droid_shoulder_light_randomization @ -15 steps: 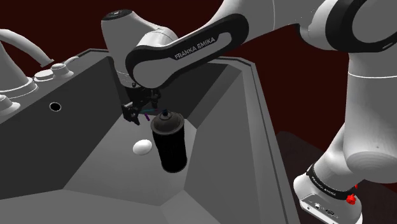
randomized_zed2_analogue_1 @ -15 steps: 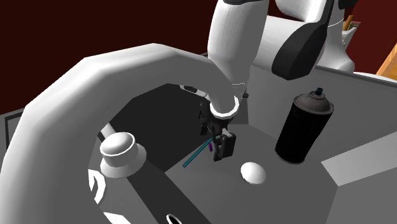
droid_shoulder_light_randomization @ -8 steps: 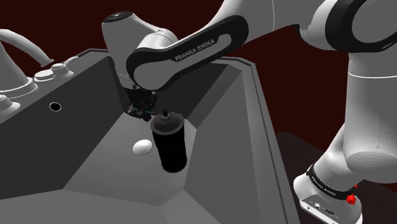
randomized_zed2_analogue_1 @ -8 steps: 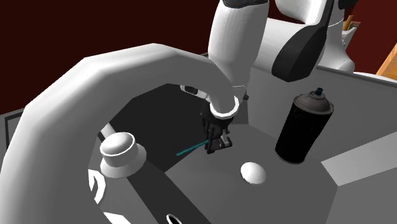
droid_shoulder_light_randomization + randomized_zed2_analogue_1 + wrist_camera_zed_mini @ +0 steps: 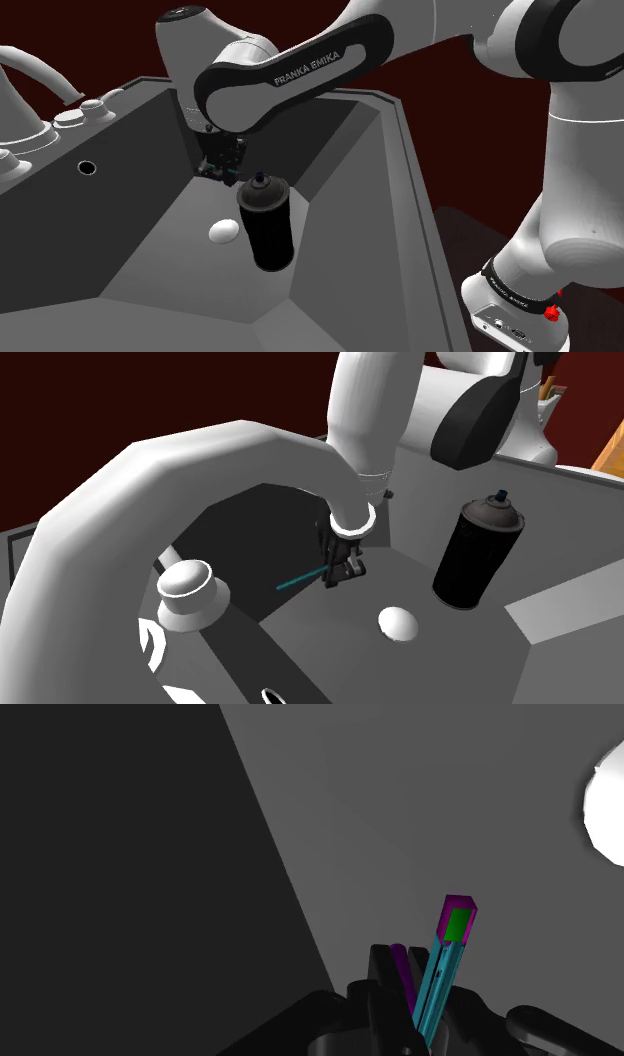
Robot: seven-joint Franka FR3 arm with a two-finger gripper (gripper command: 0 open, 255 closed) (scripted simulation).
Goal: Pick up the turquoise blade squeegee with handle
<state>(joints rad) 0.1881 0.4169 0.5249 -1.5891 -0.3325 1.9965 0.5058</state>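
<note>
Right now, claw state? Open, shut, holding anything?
Claw: closed, clasping the turquoise squeegee between its fingers.

The squeegee (image 5: 300,580) is a slim turquoise strip with a purple tip and a green patch (image 5: 440,974). It is clasped in the black pincer (image 5: 340,570) and juts sideways, nearly level, inside the sink (image 5: 350,200).

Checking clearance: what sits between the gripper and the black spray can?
Bare sink surface, in the second exterior view, between gripper, shut on the squeegee, and spray can; white oval lies off that line.
</note>
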